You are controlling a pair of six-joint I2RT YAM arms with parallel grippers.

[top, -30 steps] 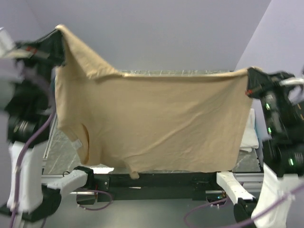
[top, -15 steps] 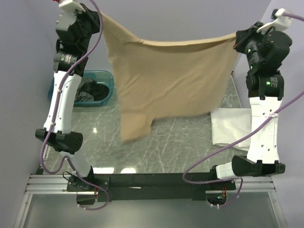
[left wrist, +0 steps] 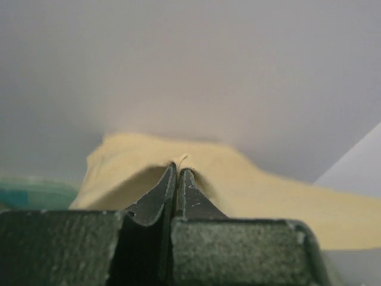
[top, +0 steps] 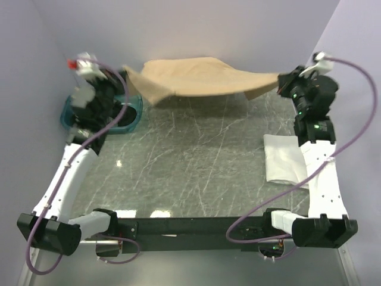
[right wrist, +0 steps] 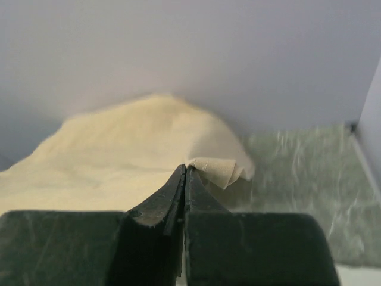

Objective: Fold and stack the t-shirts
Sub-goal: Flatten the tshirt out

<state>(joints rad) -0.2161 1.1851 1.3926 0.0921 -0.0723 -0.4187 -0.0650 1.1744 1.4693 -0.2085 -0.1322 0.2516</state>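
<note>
Tan t-shirt (top: 199, 77) spans left-to-right by the far wall (top: 196, 27), ends clenched in left hand (left wrist: 177, 173) and right hand (right wrist: 184, 173).

teal tub (top: 132, 114) at far left of marbled table (top: 190, 161)

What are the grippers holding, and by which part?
The tan t-shirt: left gripper pinches its edge at one end, right gripper a corner at the other.

1. The left arm (top: 62, 179) stretches forward to the far left, and the left gripper (top: 121, 74) has its jaws pinched tight on a tan t-shirt (top: 196, 74) corner.
2. The right arm (top: 321, 173) reaches forward on the right, with the right gripper (top: 281, 82) clamped on the opposite corner.
</note>
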